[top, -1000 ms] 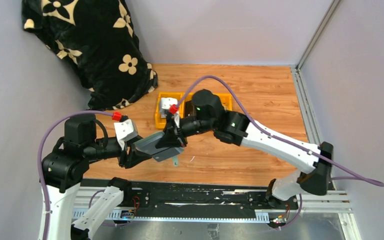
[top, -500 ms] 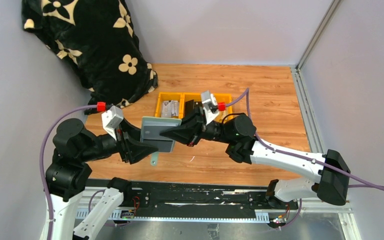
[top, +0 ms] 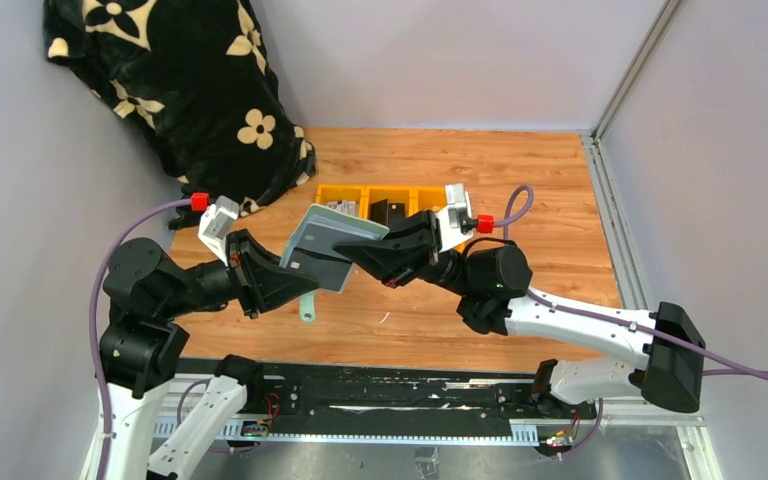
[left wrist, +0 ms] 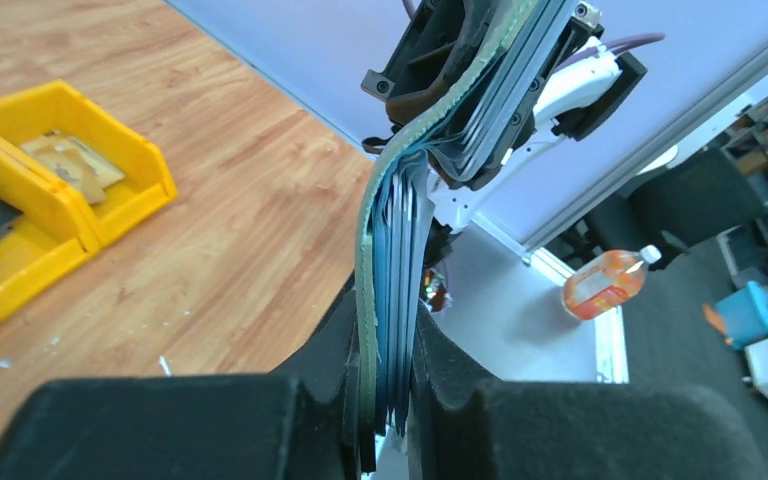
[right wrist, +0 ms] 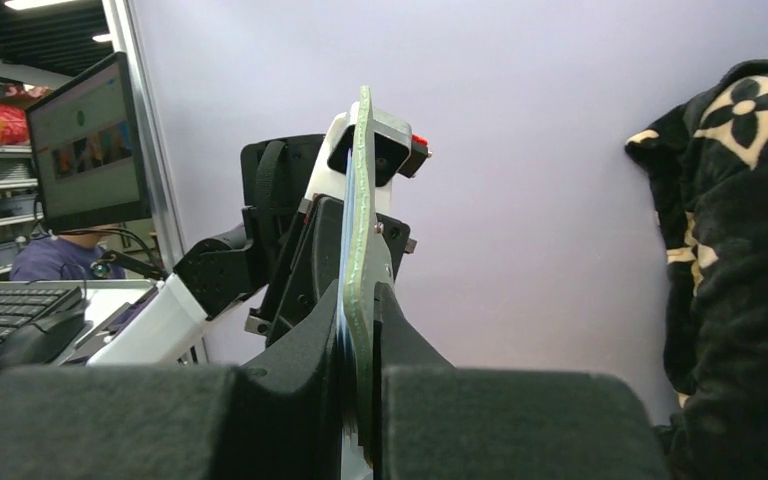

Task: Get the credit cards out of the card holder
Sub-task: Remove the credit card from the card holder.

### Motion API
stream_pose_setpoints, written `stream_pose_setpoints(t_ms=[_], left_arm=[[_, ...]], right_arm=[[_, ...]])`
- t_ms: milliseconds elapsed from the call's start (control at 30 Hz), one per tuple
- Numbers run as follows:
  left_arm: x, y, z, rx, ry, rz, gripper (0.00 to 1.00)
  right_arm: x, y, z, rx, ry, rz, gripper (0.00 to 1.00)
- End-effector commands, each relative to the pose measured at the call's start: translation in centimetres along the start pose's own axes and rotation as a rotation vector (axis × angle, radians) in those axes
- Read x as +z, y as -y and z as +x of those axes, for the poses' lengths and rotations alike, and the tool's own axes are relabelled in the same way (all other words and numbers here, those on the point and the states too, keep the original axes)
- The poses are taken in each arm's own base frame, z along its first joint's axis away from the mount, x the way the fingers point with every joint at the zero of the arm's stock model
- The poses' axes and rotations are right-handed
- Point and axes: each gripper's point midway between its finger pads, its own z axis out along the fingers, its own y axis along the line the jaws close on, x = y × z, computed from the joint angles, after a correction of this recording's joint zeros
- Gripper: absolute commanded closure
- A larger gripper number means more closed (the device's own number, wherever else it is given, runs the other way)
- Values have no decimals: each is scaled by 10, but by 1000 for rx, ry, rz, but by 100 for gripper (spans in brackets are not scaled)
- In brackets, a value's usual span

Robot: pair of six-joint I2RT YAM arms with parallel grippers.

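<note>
Clenching the left gripper (top: 295,272) on the left edge of the card holder (top: 325,245), squeezing its stacked layers together. Clenching the right gripper (top: 362,250) on the opposite edge, likewise grasping it tight. Holding the card holder tilted in the air between both claws, above the wooden table (top: 520,190), letting a small tab (top: 307,312) dangle underneath. Passing, farther back, yellow bins (top: 400,192) containing flat items. Seeing, in the far left corner, a black flowered blanket (top: 180,90).

card holder (top: 322,250): 1 | yellow bins (left wrist: 130,210): 3 | black floral blanket (top: 190,90): 1 | bottle (left wrist: 605,285): 1
</note>
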Motion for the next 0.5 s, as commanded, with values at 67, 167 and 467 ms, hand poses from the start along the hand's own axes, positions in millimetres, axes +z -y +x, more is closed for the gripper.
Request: stream_pose_setpoints(t_ms=[67,167,467], left_arm=[[3,-11,-1,-6,-4,-43,100],[-4,-33,9,71,-74,-161,100],[-23,-73,24,302,-239,-328,100]], right_arm=[[-16,8,29,-68,-69,53,77],[-26,23,45,-154,-191,118,48],[-44,62,105,-340,-716,166,36]])
